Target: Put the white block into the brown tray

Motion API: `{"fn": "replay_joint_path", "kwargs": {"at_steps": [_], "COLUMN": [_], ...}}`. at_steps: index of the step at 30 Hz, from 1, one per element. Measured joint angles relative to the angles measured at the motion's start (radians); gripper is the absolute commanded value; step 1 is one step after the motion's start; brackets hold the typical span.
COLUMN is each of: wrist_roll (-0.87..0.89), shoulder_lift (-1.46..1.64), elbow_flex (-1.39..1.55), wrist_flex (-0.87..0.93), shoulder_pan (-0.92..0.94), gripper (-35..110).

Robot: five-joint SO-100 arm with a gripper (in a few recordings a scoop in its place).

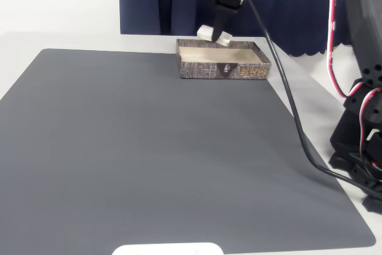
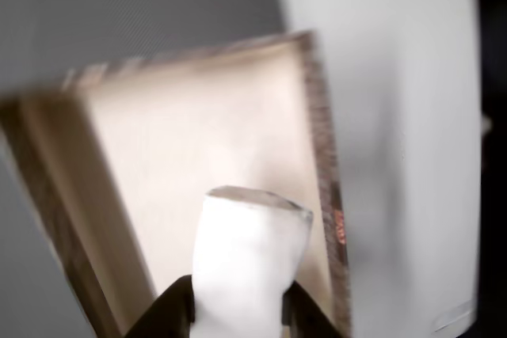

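Two views record a single moment. In the fixed view, the black tool [image 1: 216, 34] reaches down from the top of the picture and grips the white block [image 1: 213, 35], which hangs in the air just above the far wall of the brown tray [image 1: 222, 70]; the block juts out on either side of the tool's tip and appears not to touch the tray. The tray sits at the far edge of a dark grey mat [image 1: 155, 159] that covers most of the pale table [image 1: 59, 43]. Its near wall shows a dark wood-grain print with gold lettering towards the right, and its pale cream inside is visible. A black cable [image 1: 286, 94] runs from the arm down across the right side of the mat, passing in front of the tray's right corner. Dark blue curtain [image 1: 143, 1] hangs behind the table.

In the wrist view, somewhat blurred, the tool [image 2: 238, 306] is closed onto the block [image 2: 249, 267], with a dark finger [image 2: 170, 314] pressed against each of its sides at the lower edge of the picture. The block points up the frame and overlaps the cream floor of the tray [image 2: 317, 148], whose brown rim runs along the top and right; bare table lies beyond the rim to the right.
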Motion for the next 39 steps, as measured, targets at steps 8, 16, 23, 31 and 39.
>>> {"fn": "replay_joint_path", "kwargs": {"at_steps": [8, 16, 23, 31, 39], "wrist_roll": [-0.279, -0.405, -0.396, -0.318, -0.307], "shoulder_lift": [-0.023, -0.037, -0.089, -0.179, -0.186], "elbow_flex": [-0.015, -0.026, -0.038, -0.058, -0.058], "wrist_flex": [0.011, 0.011, -0.011, -0.075, -0.095], "shoulder_pan": [0.031, 0.028, 0.012, 0.003, -0.009], "gripper": [0, 0, 0, 0, 1]}}
